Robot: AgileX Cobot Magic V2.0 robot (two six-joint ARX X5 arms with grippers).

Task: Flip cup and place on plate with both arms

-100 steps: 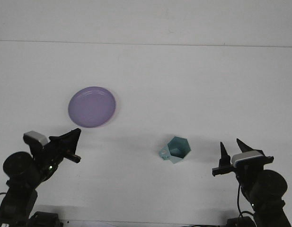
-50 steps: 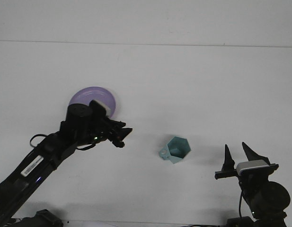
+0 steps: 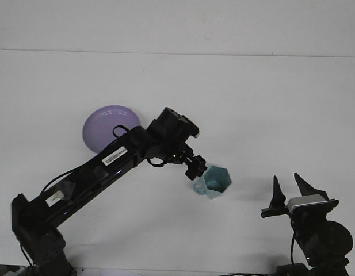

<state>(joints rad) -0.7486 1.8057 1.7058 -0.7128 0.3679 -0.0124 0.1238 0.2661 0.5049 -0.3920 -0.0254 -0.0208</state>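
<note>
I've got the left gripper right at the cup, on its plate-ward side, tips touching or nearly touching the rim edge. Cup stands upright on the table, hexagonal mouth facing up toward the cam, handle low on the side nearer the plate. Plate sits well apart from the cup, partly behind my left arm.

To do the grasp well, I'd say: pinch the cup wall near the rim, not the handle, and approach slow so the cup doesn't skid away from the plate. It's light plastic by the look, prob. slides easily.

Left fingers: can't tell if spread or closed, they read as one dark blob vs. the cup. Right gripper parked well off the cup on its far-from-plate side, prongs spread, nothing held.
</note>
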